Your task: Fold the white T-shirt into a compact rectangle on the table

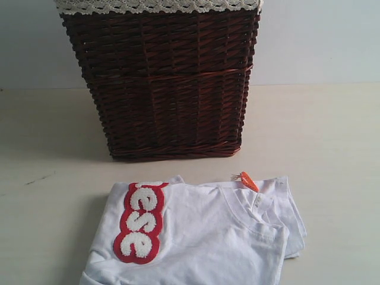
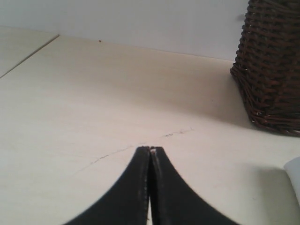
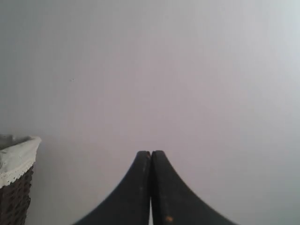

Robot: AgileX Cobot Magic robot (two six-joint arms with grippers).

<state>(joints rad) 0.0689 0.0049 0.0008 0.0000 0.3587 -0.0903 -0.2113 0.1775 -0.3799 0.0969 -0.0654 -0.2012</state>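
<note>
The white T-shirt [image 1: 208, 237] lies partly folded on the table [image 1: 47, 178], in front of the basket. Its red patch with fuzzy white letters "ese" [image 1: 141, 222] faces up on the left, and the small orange tag [image 1: 249, 181] pokes out near the collar. No arm shows in the exterior view. My left gripper [image 2: 150, 149] is shut and empty, low over bare tabletop [image 2: 93, 93]; a white corner of the T-shirt [image 2: 294, 173] shows at the frame edge. My right gripper [image 3: 151, 152] is shut and empty, raised, facing the plain wall.
A tall brown wicker basket [image 1: 163, 83] with a white lace-trimmed liner [image 1: 157, 6] stands behind the shirt. The basket's lower corner [image 2: 272, 70] shows in the left wrist view and its lined rim [image 3: 16, 159] in the right wrist view. A faint dark scratch [image 2: 136, 150] marks the tabletop.
</note>
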